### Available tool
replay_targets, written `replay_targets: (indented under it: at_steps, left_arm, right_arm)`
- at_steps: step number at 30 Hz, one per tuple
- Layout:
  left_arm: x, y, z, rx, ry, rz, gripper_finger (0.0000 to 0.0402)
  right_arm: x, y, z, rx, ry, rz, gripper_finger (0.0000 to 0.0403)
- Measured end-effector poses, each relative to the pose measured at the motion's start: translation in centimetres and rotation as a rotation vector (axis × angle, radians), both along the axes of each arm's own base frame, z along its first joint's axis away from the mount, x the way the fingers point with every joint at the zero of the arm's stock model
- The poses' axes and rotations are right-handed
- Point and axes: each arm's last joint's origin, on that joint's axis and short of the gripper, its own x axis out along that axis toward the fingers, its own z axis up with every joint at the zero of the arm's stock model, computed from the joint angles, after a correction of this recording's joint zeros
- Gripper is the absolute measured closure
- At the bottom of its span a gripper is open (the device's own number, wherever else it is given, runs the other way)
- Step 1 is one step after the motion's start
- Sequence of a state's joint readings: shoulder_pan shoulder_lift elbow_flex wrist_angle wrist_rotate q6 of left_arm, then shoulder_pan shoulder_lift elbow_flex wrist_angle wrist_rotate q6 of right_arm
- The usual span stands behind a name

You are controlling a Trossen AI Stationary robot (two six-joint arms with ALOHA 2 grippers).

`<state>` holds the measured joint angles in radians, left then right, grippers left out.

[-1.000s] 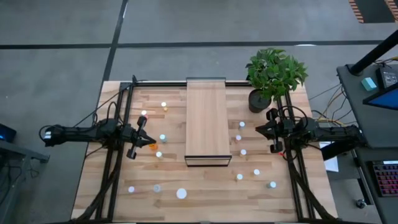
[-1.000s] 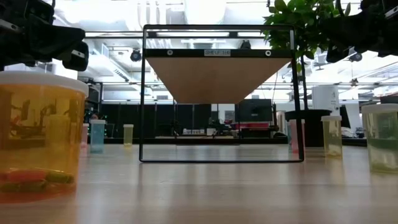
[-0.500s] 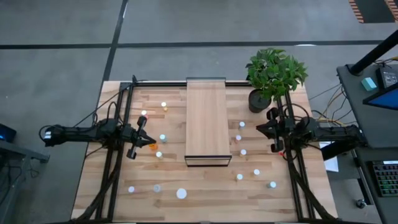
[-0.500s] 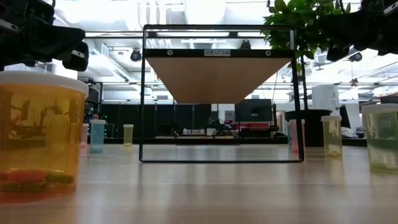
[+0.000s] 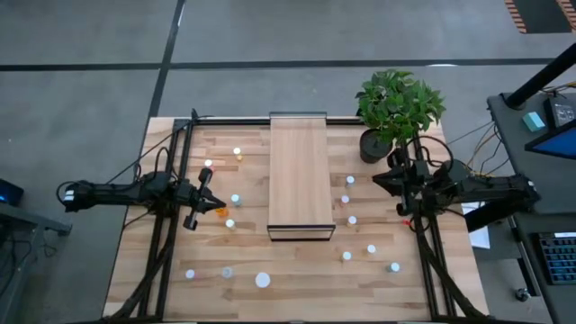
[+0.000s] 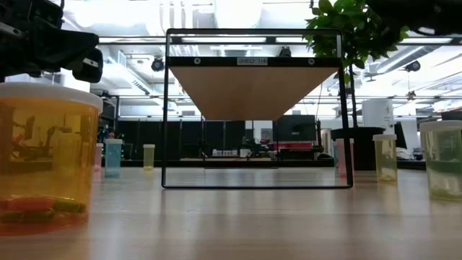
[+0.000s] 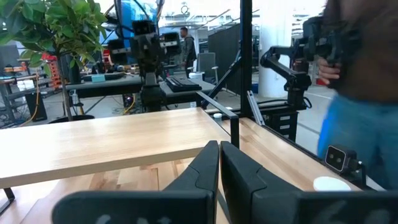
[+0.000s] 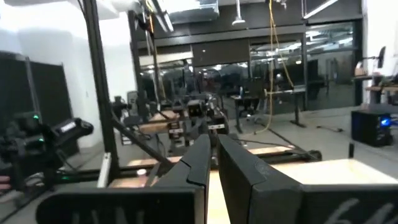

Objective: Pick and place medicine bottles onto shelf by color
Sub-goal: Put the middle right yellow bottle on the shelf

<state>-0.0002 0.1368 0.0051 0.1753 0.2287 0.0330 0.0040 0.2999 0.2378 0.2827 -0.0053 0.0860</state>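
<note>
I count about fourteen small bottles (image 5: 235, 199) on the plank table (image 5: 135, 270), none on the shelf (image 5: 300, 171). Eight sit on my left half: two near ten o'clock of the table's centre, an orange one (image 5: 220, 211) and two white-capped ones near nine, and three along seven o'clock, the largest (image 5: 262, 280) a broad white-lidded tub. Six more lie on the right half, from three down to five o'clock.

There is one shelf, a long smooth board of pale wood with a thin dark metal frame at each end, standing in the table's middle and running from twelve toward six. From table height it is a raised board in a black rectangular frame. The nearest bottle there is a round, clear amber plastic tub (image 6: 45, 155) with a white lid; others are pale blue, yellow and greenish cylinders.

One potted plant (image 5: 396, 108) with leafy green foliage stands in a dark round pot at one o'clock.

My left gripper (image 5: 200, 200) hovers at nine o'clock, just beside the orange bottle, fingers (image 7: 205, 168) pressed together and empty. My right gripper (image 5: 396, 184) hangs at three o'clock, fingers (image 8: 202, 158) likewise closed on nothing.
</note>
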Motion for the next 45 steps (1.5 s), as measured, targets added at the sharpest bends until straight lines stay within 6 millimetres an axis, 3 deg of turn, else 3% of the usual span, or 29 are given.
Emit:
replay_targets:
  at_steps: [5, 8, 15, 19, 25, 29, 41, 45]
  left_arm:
    - [0.0, 0.0, 0.0, 0.0, 0.0, 0.0, 0.0402]
    - [0.0, 0.1, 0.5, 0.024, -0.056, 0.045, 0.0402]
    - [-1.1, 0.3, 4.1, -0.21, -0.405, 0.038, 0.0402]
    - [-2.4, 0.3, 6.0, -0.237, -0.654, 0.027, 0.0402]
    - [-4.1, 0.3, 7.5, -0.243, -0.884, -0.001, 0.0402]
    - [-4.7, 0.3, 7.9, -0.245, -0.952, -0.01, 0.0402]
    - [-5.8, 0.3, 9.7, -0.246, -1.062, -0.023, 0.0402]
    - [-5.9, 0.3, 10.0, -0.245, -1.07, -0.023, 0.0402]
  right_arm:
    - [3.7, -0.8, -0.2, 0.283, 0.213, -0.256, 0.038]
    - [4.9, -1.0, 0.8, 0.442, 0.251, -0.325, 0.038]
    - [7.3, -0.6, 3.5, 0.339, 0.366, -0.255, 0.038]
    - [7.6, -0.2, 4.8, 0.293, 0.4, -0.241, 0.038]
    - [7.0, 0.6, 6.3, 0.233, 0.439, -0.197, 0.038]
    - [6.2, 1.3, 6.8, 0.238, 0.556, -0.16, 0.038]
    - [1.6, 2.6, 7.3, 0.527, 1.239, -0.158, 0.038]
    - [1.0, 3.2, 6.7, 0.524, 1.335, -0.108, 0.038]
